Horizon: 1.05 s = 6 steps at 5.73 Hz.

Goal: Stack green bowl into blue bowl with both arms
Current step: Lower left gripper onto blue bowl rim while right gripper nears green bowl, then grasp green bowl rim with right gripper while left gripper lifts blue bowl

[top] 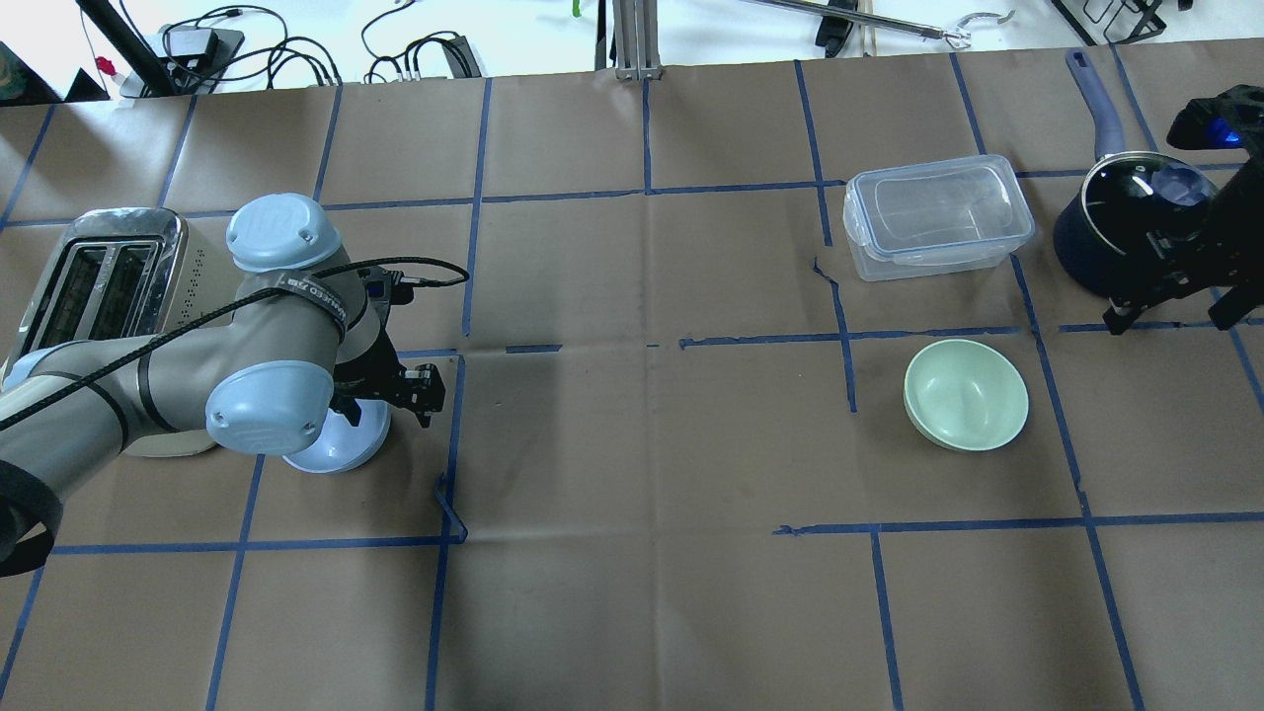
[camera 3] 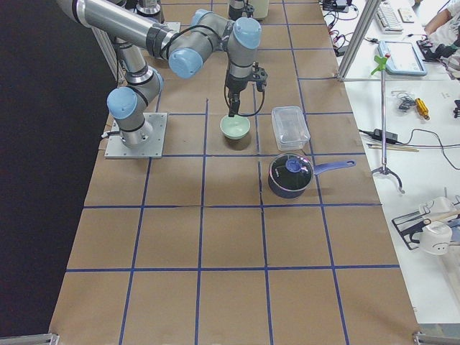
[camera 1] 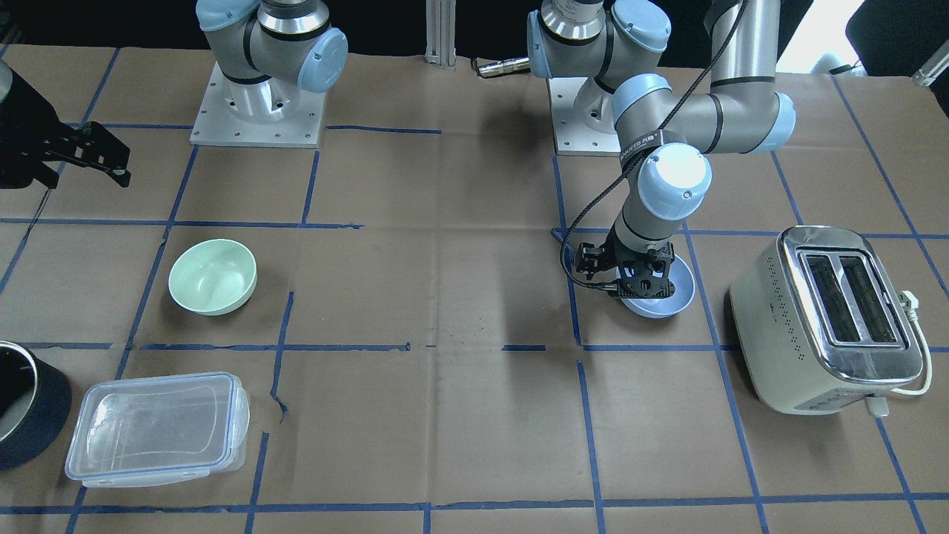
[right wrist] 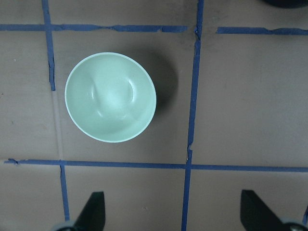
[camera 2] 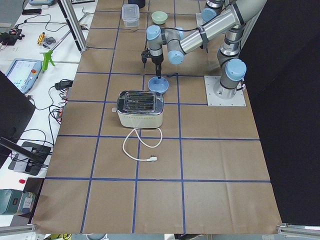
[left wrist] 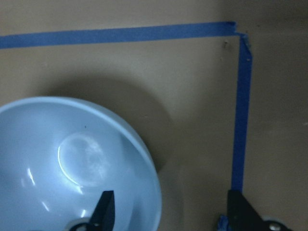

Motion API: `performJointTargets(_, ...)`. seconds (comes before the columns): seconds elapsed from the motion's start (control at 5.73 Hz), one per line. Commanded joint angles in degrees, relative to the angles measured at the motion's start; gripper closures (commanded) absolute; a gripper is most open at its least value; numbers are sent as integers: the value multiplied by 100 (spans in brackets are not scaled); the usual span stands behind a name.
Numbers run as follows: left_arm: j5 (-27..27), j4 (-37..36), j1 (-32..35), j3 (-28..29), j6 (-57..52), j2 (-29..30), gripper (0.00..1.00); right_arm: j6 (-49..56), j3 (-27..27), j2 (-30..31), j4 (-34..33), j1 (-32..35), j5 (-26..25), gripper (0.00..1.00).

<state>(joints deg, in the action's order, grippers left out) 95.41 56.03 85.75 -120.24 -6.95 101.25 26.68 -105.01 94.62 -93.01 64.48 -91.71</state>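
Observation:
The blue bowl (camera 1: 667, 300) sits upright on the table beside the toaster; it also shows in the overhead view (top: 331, 449). My left gripper (camera 1: 643, 285) is low over it and open. In the left wrist view one finger (left wrist: 103, 209) is inside the blue bowl (left wrist: 72, 159) and the other (left wrist: 245, 211) is outside its rim, neither touching. The green bowl (camera 1: 213, 276) sits upright on the other side of the table (top: 966, 393). My right gripper (right wrist: 175, 214) is open, empty and high above the green bowl (right wrist: 110, 96).
A cream and chrome toaster (camera 1: 827, 319) stands close beside the blue bowl. A clear lidded container (camera 1: 156, 429) and a dark pot (top: 1136, 222) lie near the green bowl. Blue tape lines grid the brown table.

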Motion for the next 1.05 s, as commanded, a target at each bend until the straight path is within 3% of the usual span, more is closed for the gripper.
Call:
performJointTargets(0.0, 48, -111, -23, 45, -446, 35, 99, -284, -815, -31, -1115, 46, 65, 0)
performJointTargets(0.35, 30, -119, -23, 45, -448, 17, 100, -269, -1634, -398, -2575, 47, 92, 0)
performJointTargets(0.7, 30, -93, 90, 167, -291, -53, 99, -304, -1689, -987, -3089, 169, 109, 0)
performJointTargets(0.87, -109, 229, 318, 612, 250, -36, 99, -304, -1750, -1137, -3144, 265, 110, 0)
